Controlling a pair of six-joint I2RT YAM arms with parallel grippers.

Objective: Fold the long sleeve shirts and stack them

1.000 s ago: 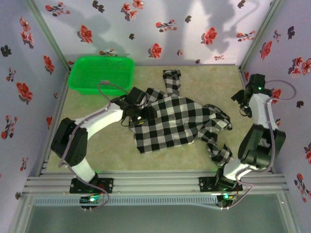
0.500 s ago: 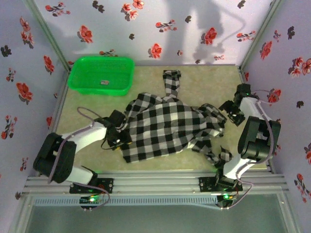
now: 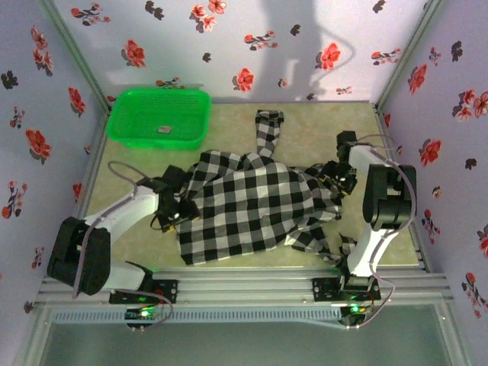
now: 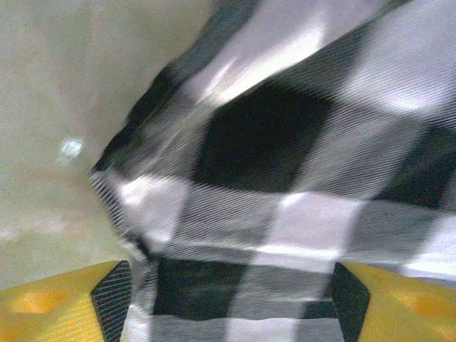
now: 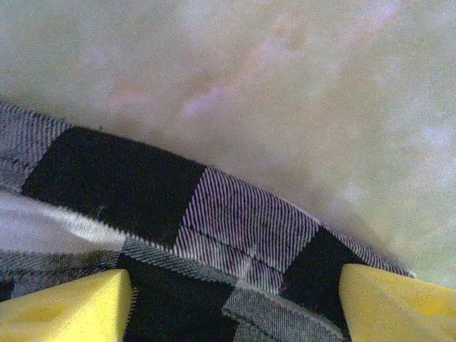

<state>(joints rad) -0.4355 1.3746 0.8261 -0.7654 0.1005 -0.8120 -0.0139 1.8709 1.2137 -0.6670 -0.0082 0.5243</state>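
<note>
The black-and-white checked soft cloth shirt [image 3: 244,210] is judged light and limp; take its edges, where left hand [image 4: 229,292] and right hand [image 5: 235,292] stand spread.

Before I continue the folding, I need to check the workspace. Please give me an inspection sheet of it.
Surface: beige mottled tabletop, flat.
Job's things: one black-and-white checked cloth shirt, crumpled, one sleeve pointing to the back.
Clutter: green plastic basket at back left, small item inside.
Grippers: left gripper and right gripper open, fingertips over shirt edges.
Cables: grey cable loops on both arms.
Surroundings: floral-print walls.
</note>
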